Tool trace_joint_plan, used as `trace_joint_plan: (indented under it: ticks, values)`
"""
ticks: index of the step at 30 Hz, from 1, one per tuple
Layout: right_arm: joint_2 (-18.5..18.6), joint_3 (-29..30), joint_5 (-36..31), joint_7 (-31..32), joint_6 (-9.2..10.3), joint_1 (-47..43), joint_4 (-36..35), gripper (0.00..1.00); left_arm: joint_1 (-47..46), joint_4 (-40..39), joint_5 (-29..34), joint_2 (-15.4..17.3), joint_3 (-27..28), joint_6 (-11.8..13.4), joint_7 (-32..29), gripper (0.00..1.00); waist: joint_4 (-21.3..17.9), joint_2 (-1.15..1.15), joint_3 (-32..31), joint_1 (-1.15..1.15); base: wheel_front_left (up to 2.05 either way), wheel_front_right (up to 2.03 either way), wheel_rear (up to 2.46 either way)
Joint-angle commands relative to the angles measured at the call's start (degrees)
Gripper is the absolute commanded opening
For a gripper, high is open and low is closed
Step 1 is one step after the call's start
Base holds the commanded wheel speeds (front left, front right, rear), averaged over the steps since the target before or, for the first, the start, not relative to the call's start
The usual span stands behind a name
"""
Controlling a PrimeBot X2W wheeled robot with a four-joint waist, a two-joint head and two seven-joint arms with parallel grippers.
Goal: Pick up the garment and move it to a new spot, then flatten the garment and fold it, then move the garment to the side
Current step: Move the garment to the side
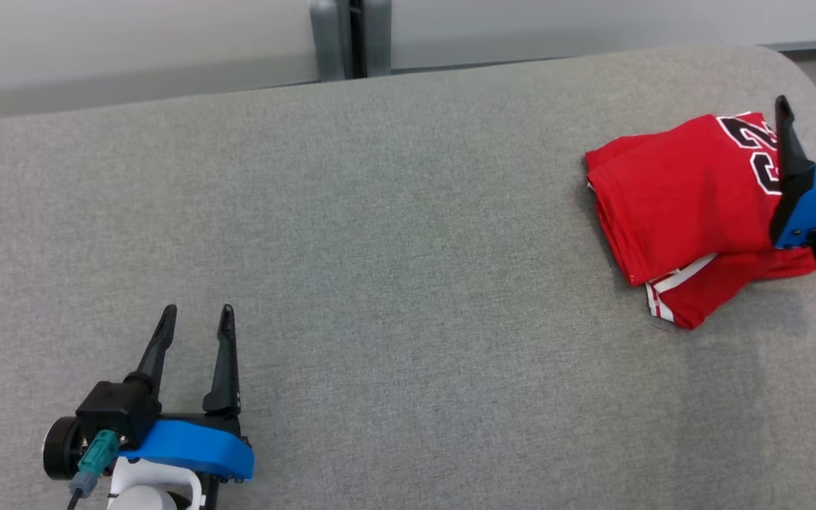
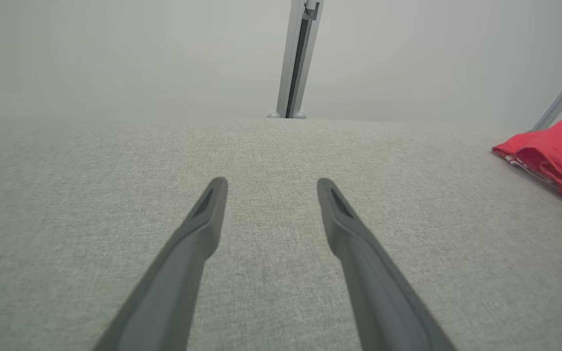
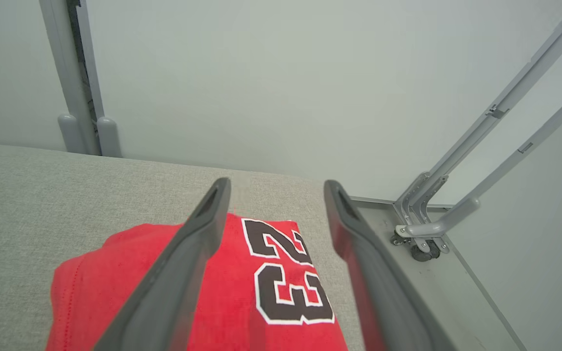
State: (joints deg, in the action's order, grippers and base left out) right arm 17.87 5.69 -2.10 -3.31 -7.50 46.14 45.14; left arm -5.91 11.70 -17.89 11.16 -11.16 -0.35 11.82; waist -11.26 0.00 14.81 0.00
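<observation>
The garment [image 1: 691, 205] is a red jersey with a black number and white trim, folded into a compact bundle at the far right of the grey table [image 1: 394, 234]. My right gripper [image 1: 815, 103] hovers over the bundle's right edge, open, with nothing between its fingers. Looking along that arm, the jersey [image 3: 242, 292] lies below the spread gripper [image 3: 273, 187], its number 23 visible between the fingers. At the lower left my left gripper [image 1: 197, 312] rests open over bare cloth. The left wrist view shows the left gripper [image 2: 271, 183] open and the garment [image 2: 554, 153] far off to the right.
The table's rounded right edge [image 1: 815, 78] lies just past the garment. A grey post [image 1: 351, 39] stands behind the table's back edge against a pale wall. A metal frame on a caster [image 3: 422, 243] stands on the floor beyond the table's corner.
</observation>
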Motion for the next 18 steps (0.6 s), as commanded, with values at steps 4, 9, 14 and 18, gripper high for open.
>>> trace_joint_plan:
  ticks: [4, 9, 14, 18]
  values:
    - [-1.5, -1.7, 1.0, -2.1, 0.02, -2.0, -0.1, 1.00, 0.7, 0.6, -1.6, -0.8, 1.3, 0.6, 1.0, 1.00, 0.1, 0.00, -2.4, 0.00, 0.00, 0.00, 0.00]
    - [-4.9, -2.6, 2.1, -5.4, 0.02, -6.5, -1.5, 1.00, 1.7, 2.0, -3.5, -1.8, 2.5, 0.5, 2.1, 1.00, 1.1, 0.00, -6.2, 0.00, 0.00, 0.00, 0.00]
    - [-9.4, -0.6, 2.1, -8.4, 0.02, -13.6, -4.4, 1.00, 3.4, 3.6, -3.8, -2.6, 2.6, 0.9, 2.7, 1.00, 2.8, 0.00, -10.0, 0.00, 0.00, 0.00, 0.00]
    - [-13.2, 1.3, -0.2, -10.2, 0.01, -20.2, -8.7, 1.00, 5.4, 4.4, -4.3, -2.9, 3.0, 0.7, 2.9, 1.00, 4.0, 0.00, -12.0, 0.00, 0.00, 0.00, 0.00]
